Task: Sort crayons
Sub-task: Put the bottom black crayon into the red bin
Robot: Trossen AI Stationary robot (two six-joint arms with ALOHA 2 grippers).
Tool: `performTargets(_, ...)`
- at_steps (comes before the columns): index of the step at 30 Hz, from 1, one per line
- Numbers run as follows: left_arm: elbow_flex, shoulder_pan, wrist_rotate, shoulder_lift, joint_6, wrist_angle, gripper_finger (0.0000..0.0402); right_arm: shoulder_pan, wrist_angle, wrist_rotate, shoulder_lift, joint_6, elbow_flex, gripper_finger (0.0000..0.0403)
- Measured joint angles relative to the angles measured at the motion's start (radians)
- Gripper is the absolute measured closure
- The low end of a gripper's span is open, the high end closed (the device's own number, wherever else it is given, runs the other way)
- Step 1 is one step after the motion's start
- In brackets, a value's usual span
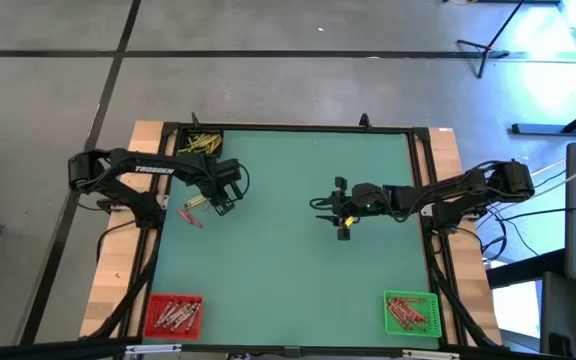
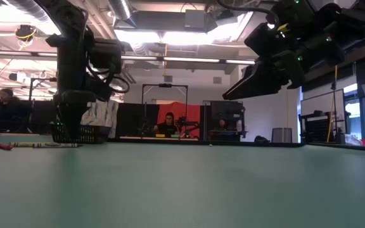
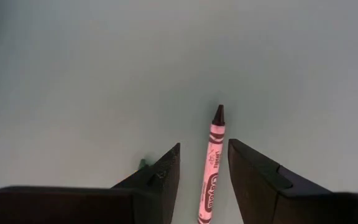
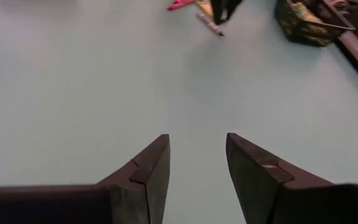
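A pink crayon with a dark tip (image 3: 211, 168) lies flat on the green mat. My left gripper (image 3: 204, 180) hangs over it, pointing down and open, one finger on each side and apart from it. In the high view this gripper (image 1: 222, 203) is at the table's left. Beside it lie a red crayon (image 1: 190, 215) and a yellowish crayon (image 1: 199, 202). My right gripper (image 1: 343, 213) hovers over the middle of the mat, open, with nothing between its fingers (image 4: 197, 162).
A black bin (image 1: 200, 143) with yellow crayons stands at the far left corner. A red bin (image 1: 173, 315) stands at the near left and a green bin (image 1: 409, 312) at the near right, each holding crayons. Bare mat (image 1: 298, 270) lies between the arms.
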Motion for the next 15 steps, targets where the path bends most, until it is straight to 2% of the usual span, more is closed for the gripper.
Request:
performTargets(5,0.0,0.017,0.044,0.027,0.035,0.015,0.0282,0.002,0.004,-0.073,0.032,0.026,0.0,0.0249)
performTargets(11,0.0,0.027,0.089,0.092,0.067,0.037,0.0283,0.002,0.032,-0.095,0.143,0.063,0.0,0.0249)
performTargets(15,0.005,0.027,0.1,0.133,0.096,0.03,0.0307,0.011,0.118,-0.111,0.194,0.062,0.0,0.0249)
